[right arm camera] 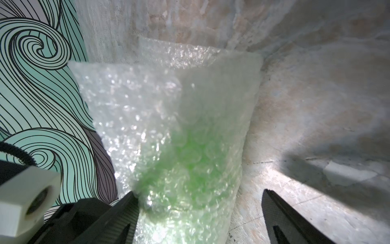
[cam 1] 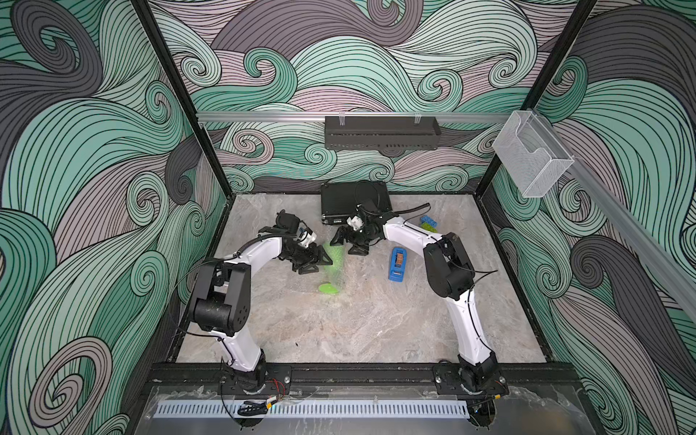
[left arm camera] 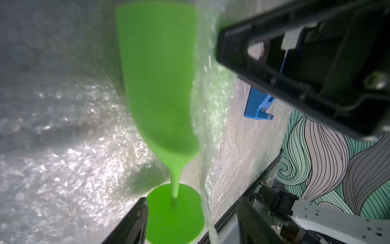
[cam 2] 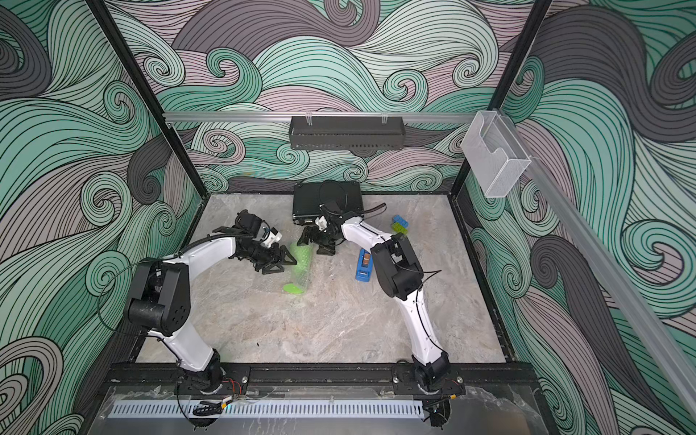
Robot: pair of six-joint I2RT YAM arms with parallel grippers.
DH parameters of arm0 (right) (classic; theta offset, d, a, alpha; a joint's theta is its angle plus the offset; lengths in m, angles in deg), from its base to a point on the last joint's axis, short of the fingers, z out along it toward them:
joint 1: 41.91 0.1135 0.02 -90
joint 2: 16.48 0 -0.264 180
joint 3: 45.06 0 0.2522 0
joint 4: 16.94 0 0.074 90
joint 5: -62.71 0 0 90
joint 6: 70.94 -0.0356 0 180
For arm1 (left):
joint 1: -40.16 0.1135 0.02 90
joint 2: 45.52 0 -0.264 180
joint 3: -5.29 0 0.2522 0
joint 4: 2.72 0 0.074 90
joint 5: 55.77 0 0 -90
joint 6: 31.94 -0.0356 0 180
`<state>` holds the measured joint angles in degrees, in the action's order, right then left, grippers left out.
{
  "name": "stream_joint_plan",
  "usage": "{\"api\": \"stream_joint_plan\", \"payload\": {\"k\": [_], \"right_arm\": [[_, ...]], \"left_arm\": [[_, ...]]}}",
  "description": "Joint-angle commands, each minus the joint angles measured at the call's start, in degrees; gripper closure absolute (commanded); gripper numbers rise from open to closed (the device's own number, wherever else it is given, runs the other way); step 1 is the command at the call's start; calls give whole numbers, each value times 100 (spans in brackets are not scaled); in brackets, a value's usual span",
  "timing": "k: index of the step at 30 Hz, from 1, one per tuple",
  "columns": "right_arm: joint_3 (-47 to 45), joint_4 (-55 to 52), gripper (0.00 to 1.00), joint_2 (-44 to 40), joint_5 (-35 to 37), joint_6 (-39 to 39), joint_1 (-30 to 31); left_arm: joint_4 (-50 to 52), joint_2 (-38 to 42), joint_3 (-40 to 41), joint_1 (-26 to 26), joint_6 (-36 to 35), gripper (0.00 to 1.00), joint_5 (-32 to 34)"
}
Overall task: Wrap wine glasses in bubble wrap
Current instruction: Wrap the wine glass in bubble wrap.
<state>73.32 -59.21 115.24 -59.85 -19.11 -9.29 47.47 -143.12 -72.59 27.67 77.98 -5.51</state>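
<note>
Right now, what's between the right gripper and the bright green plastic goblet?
A fold of clear bubble wrap. In the right wrist view, the lime-green plastic goblet is only a green blur through it, ahead of the open right gripper.

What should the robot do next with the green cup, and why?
Probably close the right hand on the wrap that covers the goblet. Its jaws stand open astride that end, with one finger touching the wrap. The left hand is open too, so nothing seems to pin the loose wrap.
</note>
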Motion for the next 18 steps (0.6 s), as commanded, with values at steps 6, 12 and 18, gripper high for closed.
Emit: {"api": "stream_joint_plan", "payload": {"k": [6,12,18], "right_arm": [[-118,-250,9,-120,294,-63,54],[-108,-257,10,-120,311,-67,51],[-83,-269,12,-61,329,-76,17]], "left_arm": [[170,394,409,-163,-76,58,-353],[52,570,637,-245,-80,89,-403],[218,432,648,-233,-208,100,-163]]}}
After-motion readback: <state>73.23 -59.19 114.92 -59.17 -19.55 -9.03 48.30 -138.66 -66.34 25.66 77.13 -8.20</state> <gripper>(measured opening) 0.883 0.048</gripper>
